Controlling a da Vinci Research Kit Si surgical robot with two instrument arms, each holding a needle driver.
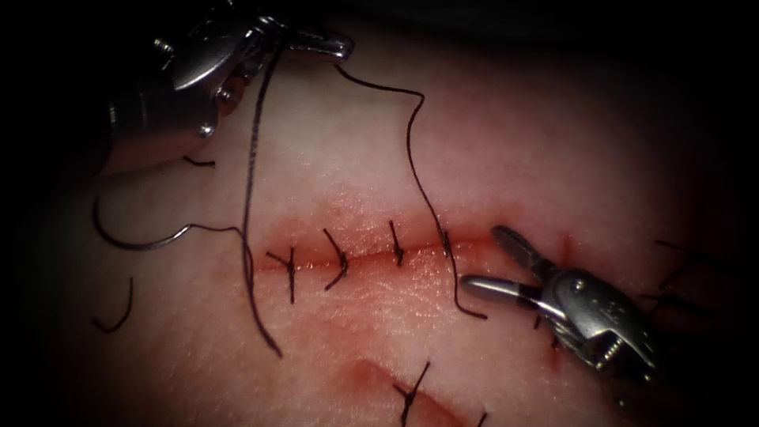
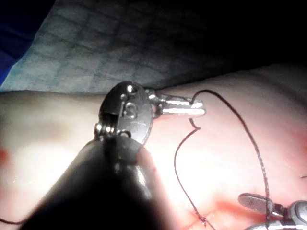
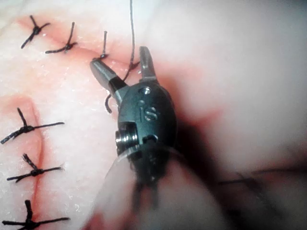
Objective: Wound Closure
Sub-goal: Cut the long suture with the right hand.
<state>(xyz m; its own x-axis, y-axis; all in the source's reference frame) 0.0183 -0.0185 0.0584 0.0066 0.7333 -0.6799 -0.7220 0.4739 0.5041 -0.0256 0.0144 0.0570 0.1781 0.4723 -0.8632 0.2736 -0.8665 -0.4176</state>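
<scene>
The cut point(image 1: 368, 259) runs across the tissue point(image 1: 553, 142) and carries several dark stitches. My left tool point(image 1: 336, 46) point(image 2: 201, 107) hovers above and left of the cut, shut on the thread point(image 1: 415, 150). One strand runs down to the rightmost stitch point(image 1: 447, 241), and a short tail ends below it. My right tool point(image 1: 484, 258) point(image 3: 119, 57) sits at the cut's right end, just right of that stitch, jaws open and holding nothing. The curved needle point(image 1: 138, 247) lies flat on the tissue left of the cut, out of the tissue and held by neither tool.
A second strand point(image 1: 251, 198) hangs from the left jaws and trails down past the cut's left end. A second cut point(image 1: 379, 379) with stitches lies lower down. Loose cut thread pieces point(image 1: 118, 312) lie at the left. Blue-grey drape point(image 2: 120, 43) borders the tissue.
</scene>
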